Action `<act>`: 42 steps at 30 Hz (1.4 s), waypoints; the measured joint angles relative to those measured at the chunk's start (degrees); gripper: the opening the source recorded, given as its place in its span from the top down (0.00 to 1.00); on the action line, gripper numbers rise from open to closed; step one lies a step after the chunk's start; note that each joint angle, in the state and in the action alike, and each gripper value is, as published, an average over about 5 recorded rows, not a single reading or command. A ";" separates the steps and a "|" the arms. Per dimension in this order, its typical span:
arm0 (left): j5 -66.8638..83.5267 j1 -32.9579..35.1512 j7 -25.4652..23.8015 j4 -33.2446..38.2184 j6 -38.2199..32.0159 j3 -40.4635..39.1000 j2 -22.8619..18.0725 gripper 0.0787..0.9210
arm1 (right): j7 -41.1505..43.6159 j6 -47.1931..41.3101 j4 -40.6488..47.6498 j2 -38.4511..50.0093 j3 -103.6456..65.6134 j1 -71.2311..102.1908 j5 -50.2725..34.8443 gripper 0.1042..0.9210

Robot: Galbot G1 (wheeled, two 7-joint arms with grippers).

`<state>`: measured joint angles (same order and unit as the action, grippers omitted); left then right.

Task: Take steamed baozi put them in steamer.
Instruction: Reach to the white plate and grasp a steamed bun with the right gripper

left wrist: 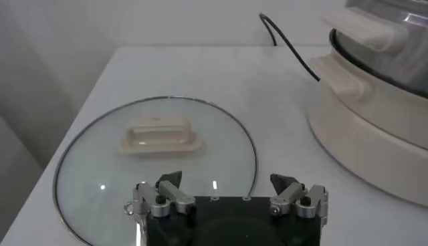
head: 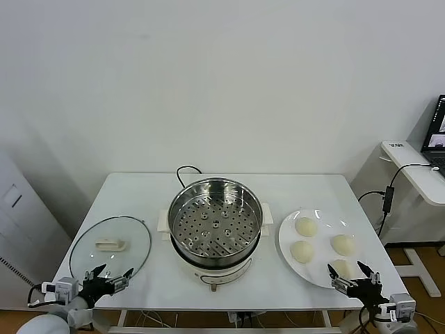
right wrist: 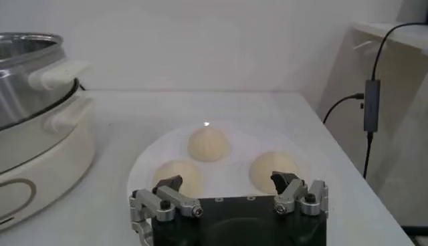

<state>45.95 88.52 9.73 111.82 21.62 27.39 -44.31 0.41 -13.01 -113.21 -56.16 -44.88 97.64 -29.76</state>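
The right pincer (right wrist: pixel 227 190) hides the nearest steamed baozi (head: pixel 340 268), perhaps most of it, in the wrist view.

I count four baozi (head: pixel 306 227) (head: pixel 302 251) (head: pixel 343 244) (head: pixel 340 268), one plate (head: pixel 286 236), one steamer (head: pixel 215 223), one lid (head: pixel 110 245), my two grippers (head: pixel 109 277) (head: pixel 353 277).

The steamer (head: pixel 215 229) sits mid-table (head: pixel 146 188) ahead of me. The lid (head: pixel 110 245) lies to its left, and the plate (head: pixel 321 223) with four buns (head: pixel 306 226) to its right. My grippers flank the near edge.
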 measured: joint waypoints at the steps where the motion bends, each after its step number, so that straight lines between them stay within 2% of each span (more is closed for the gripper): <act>1: 0.00 0.00 0.01 0.04 0.01 0.01 -0.01 0.12 | 0.21 0.21 0.19 0.17 -0.06 -0.24 0.78 0.12; 6: -0.10 0.06 0.04 0.35 0.13 0.08 -0.03 0.12 | 1.90 2.30 2.32 2.05 -0.28 -3.08 9.15 0.12; 16: -0.45 0.36 0.14 0.69 0.92 0.29 -0.28 0.12 | 5.47 7.49 9.96 8.97 3.47 -14.15 33.21 0.12; 23: -0.98 0.09 0.15 0.78 1.80 0.37 -0.29 0.12 | 13.84 9.07 15.22 14.69 9.62 -25.06 43.47 0.12; 30: -2.18 -0.42 0.53 0.78 3.25 0.25 -0.71 0.12 | 25.34 9.18 20.80 20.97 21.77 -39.12 44.61 0.12; 42: -3.70 -1.21 0.15 -0.02 5.04 0.09 -0.99 0.12 | 42.91 9.73 34.51 26.07 57.04 -73.24 35.49 0.12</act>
<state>42.24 87.31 9.88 111.80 26.66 27.48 -45.30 43.31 -3.29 -78.70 -30.09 12.16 24.40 5.73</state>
